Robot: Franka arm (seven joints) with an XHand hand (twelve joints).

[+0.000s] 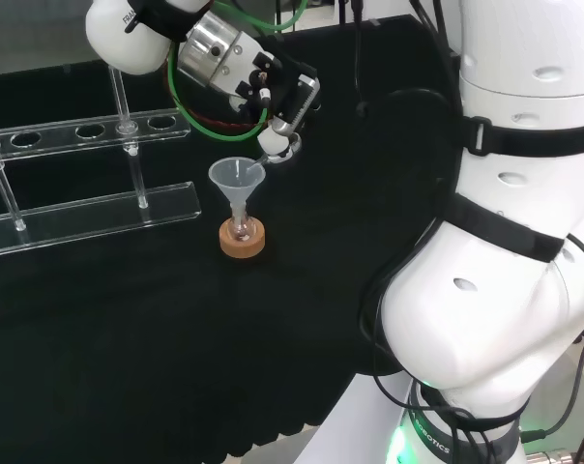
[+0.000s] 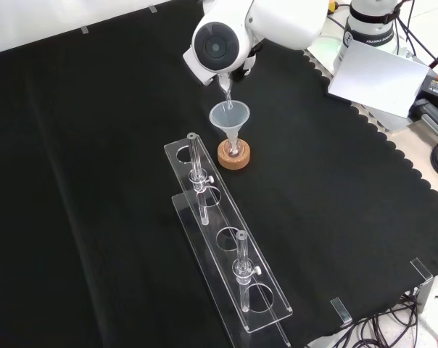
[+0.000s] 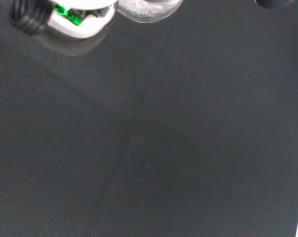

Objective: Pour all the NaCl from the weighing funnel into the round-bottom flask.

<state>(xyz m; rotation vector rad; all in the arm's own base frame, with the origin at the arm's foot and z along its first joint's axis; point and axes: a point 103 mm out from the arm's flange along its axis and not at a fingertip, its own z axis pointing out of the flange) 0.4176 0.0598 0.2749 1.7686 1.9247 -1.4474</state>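
Note:
A small round-bottom flask (image 1: 241, 228) stands on a cork ring (image 1: 242, 244) with a clear plastic funnel (image 1: 238, 177) set in its neck. The hand (image 1: 284, 92) hangs just above and right of it in the head view, shut on the clear weighing funnel (image 1: 275, 147). That piece is tilted, its narrow end pointing down over the plastic funnel's rim. From the front, the weighing funnel's tip (image 2: 227, 93) pokes out under the arm's link above the plastic funnel (image 2: 229, 116), the flask (image 2: 234, 150) and the cork ring (image 2: 233, 156). At the wrist, the weighing funnel (image 3: 148, 7) shows blurred beside part of the hand (image 3: 75, 17).
A clear acrylic tube rack (image 1: 89, 208) stands left of the flask in the head view. From the front, the rack (image 2: 226, 246) lies nearer the camera and holds two glass pieces. The arm's white links (image 1: 505, 242) rise at the right. The cloth's scalloped edge (image 2: 393, 156) runs along the right.

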